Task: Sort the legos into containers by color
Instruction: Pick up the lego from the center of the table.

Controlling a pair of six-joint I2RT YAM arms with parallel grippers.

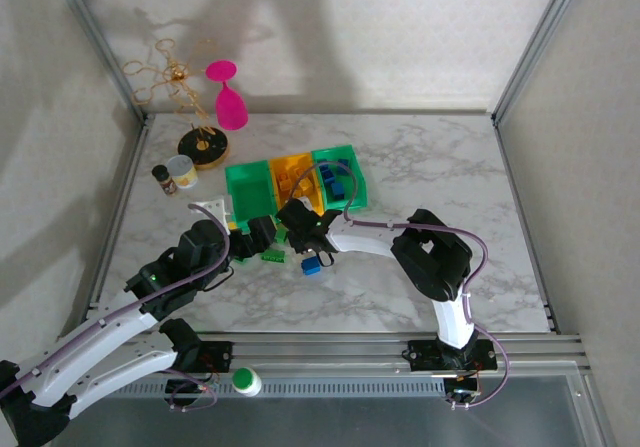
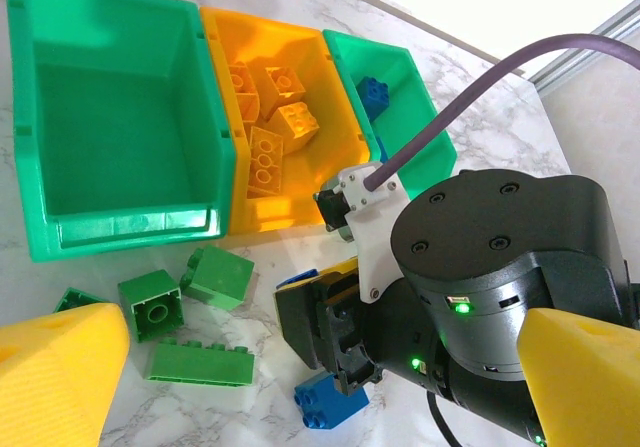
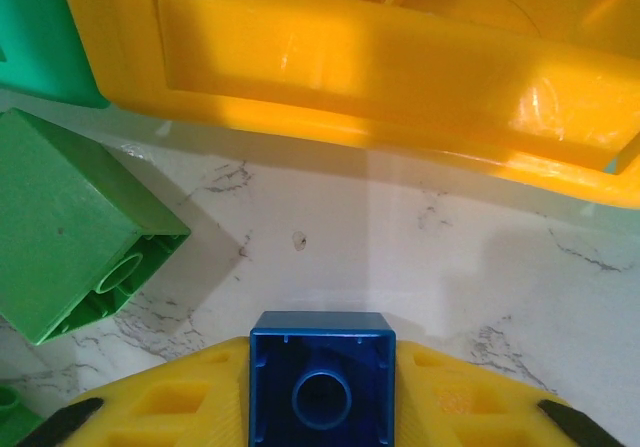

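One blue brick (image 3: 321, 357) sat pinched between the closed fingers of the right gripper (image 3: 320, 387), just short of the yellow bin (image 3: 350, 77), with the green bin holding blue bricks (image 1: 336, 151) at one o'clock in the top view, while the left gripper (image 2: 320, 322) hung wide open and empty.

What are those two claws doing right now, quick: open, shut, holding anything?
Left gripper: open, holding nothing.
Right gripper: closed on a blue brick.

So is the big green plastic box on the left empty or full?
Empty. The green plastic bin has a bare floor, and the green studded bricks lie outside in front of it.
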